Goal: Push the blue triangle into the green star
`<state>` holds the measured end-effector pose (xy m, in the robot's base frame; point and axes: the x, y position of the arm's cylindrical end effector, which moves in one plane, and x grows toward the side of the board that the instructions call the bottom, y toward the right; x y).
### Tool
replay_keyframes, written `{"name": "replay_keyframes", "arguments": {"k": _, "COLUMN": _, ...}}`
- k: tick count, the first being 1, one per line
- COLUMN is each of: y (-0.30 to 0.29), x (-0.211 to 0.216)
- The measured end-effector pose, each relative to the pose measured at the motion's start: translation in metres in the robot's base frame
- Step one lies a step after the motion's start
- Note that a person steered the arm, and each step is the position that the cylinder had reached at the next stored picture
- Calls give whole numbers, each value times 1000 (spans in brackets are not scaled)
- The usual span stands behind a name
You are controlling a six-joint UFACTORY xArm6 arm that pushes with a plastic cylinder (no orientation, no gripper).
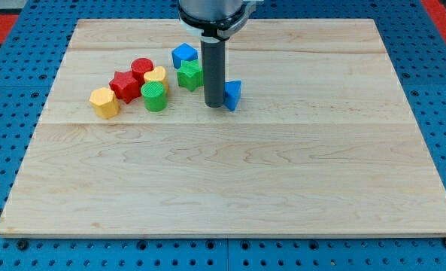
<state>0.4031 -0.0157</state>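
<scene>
The blue triangle [233,94] lies on the wooden board just right of my rod. The green star [190,75] lies just left of the rod, partly hidden by it. My tip [214,104] rests on the board between the two, touching or nearly touching the blue triangle's left side. The star and triangle are apart, with the rod between them.
A blue block [183,55] sits above the green star. To the view's left lie a yellow heart [156,76], a green cylinder [154,96], a red cylinder [141,68], a red star [123,85] and a yellow hexagon [104,102]. The board [230,181] sits on blue pegboard.
</scene>
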Motion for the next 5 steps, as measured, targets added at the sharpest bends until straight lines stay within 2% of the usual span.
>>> {"name": "replay_keyframes", "arguments": {"k": 1, "y": 19, "x": 50}}
{"name": "replay_keyframes", "arguments": {"k": 2, "y": 51, "x": 49}}
{"name": "replay_keyframes", "arguments": {"k": 4, "y": 71, "x": -6}}
{"name": "replay_keyframes", "arguments": {"k": 5, "y": 15, "x": -15}}
